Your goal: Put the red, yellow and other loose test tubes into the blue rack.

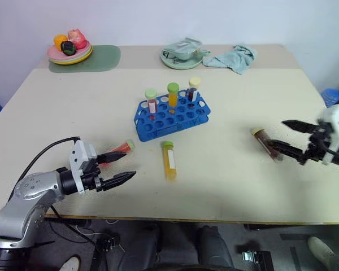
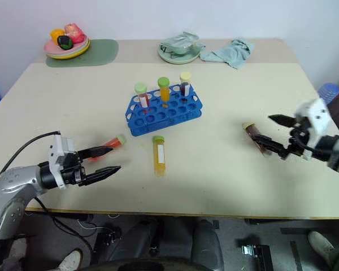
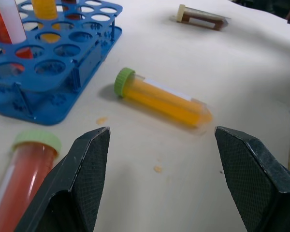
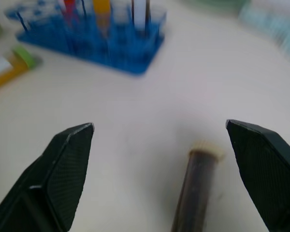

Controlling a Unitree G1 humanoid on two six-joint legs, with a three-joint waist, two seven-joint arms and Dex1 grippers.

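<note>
Brown tube (image 4: 193,193) lies low in the frame between the wide-open, empty right gripper (image 4: 166,145), lined up for grasping; left gripper (image 3: 162,145) gapes empty.

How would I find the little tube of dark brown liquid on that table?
Start at the bright blue plastic rack mid-table, then look toward the robot's right, near the right gripper. The clear brown-filled tube lies flat there, the only loose one with a cream cap.

You had a pale beige table (image 1: 226,186) under even light, a plain white wall (image 1: 158,20) behind its far edge, and dark floor (image 1: 175,243) below the near edge.
</note>
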